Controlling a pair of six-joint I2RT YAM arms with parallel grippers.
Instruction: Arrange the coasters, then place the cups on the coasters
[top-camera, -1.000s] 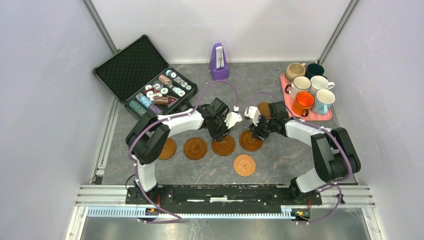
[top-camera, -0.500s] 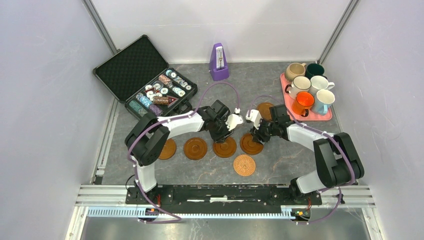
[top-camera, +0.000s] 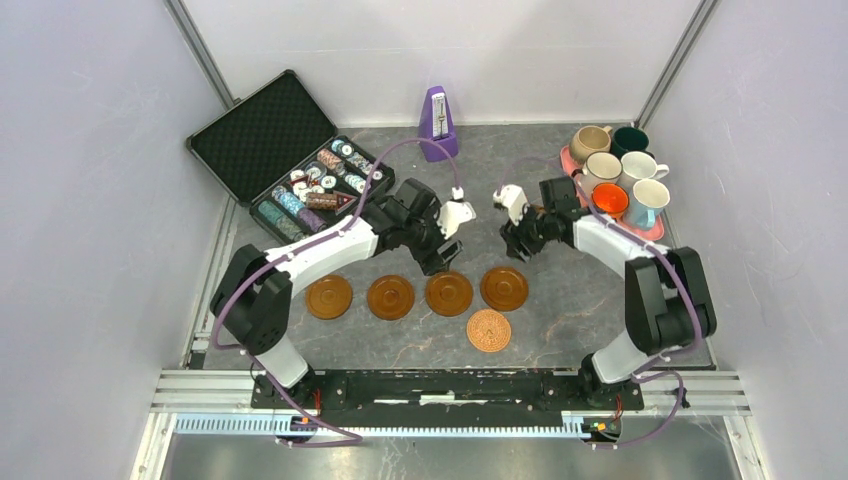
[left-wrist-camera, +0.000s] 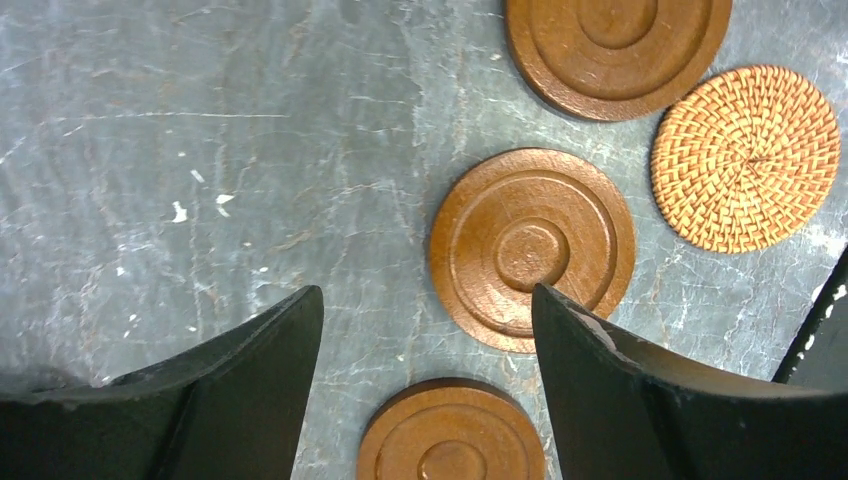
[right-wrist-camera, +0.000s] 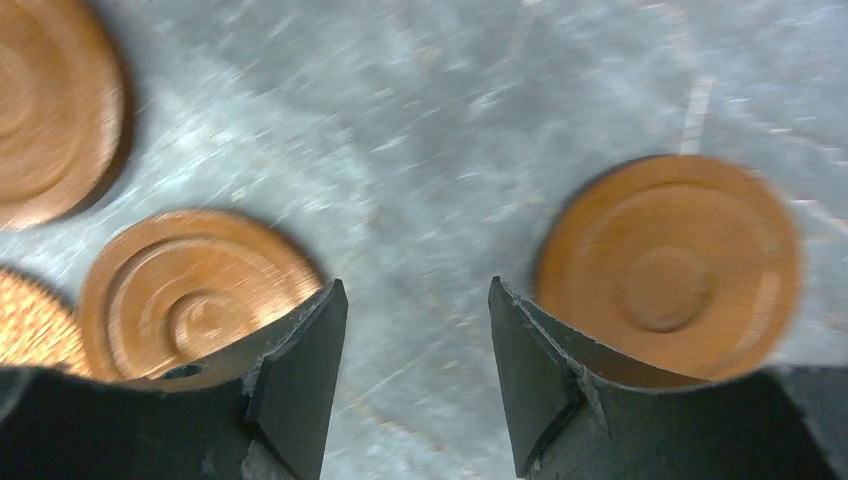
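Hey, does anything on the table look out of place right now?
The woven coaster sits alone on the near side of the row of four wooden coasters, out of line. Its basket-like weave differs from their smooth ringed wood. Nothing looks spilled or damaged.

grey marbled tabletop (top-camera: 560, 335), plain white walls (top-camera: 90, 200)

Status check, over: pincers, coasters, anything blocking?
Left pincer, right pincer open, empty. Four coasters in a row; cups on pink tray. Woven mat beside row, nothing blocking.
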